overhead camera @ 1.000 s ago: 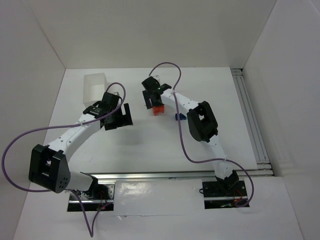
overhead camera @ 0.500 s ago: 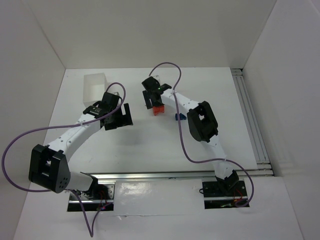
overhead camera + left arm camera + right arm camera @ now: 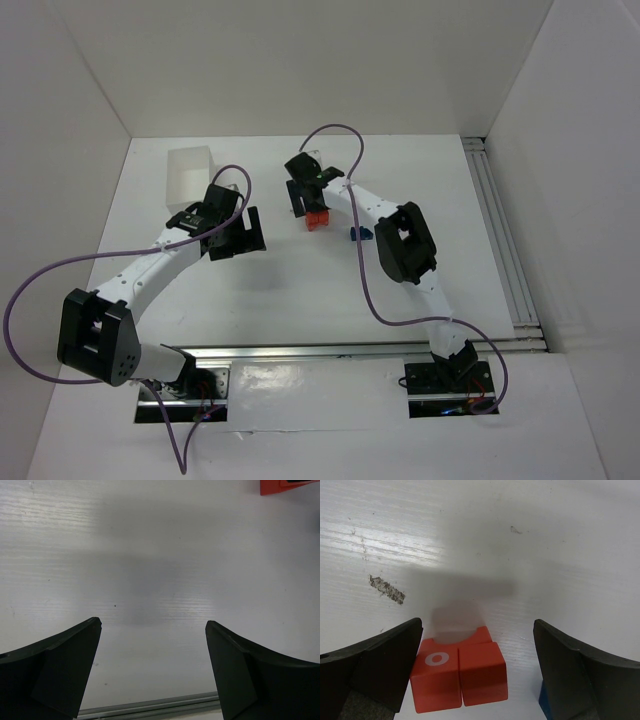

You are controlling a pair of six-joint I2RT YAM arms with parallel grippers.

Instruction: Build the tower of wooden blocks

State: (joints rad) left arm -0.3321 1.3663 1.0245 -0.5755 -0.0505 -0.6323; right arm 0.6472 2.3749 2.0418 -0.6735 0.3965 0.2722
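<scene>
Two red-orange blocks (image 3: 457, 675) sit side by side on the table, the left one marked with a white ring. A notched red-orange piece (image 3: 479, 634) lies right behind them. My right gripper (image 3: 477, 627) is open and straddles them, the left finger close to the ringed block. A blue block (image 3: 543, 700) peeks out beside the right finger. From above, the red-orange blocks (image 3: 318, 221) lie just under the right gripper (image 3: 310, 207), with the blue block (image 3: 358, 233) to their right. My left gripper (image 3: 246, 233) is open over bare table, empty (image 3: 152, 625); a red-orange block (image 3: 287, 486) shows at its top right.
A translucent white box (image 3: 190, 172) stands at the back left, behind the left gripper. A metal rail (image 3: 505, 245) runs along the right side and another rail (image 3: 360, 350) along the near edge. White walls enclose the table. A grey scuff (image 3: 386, 589) marks the surface.
</scene>
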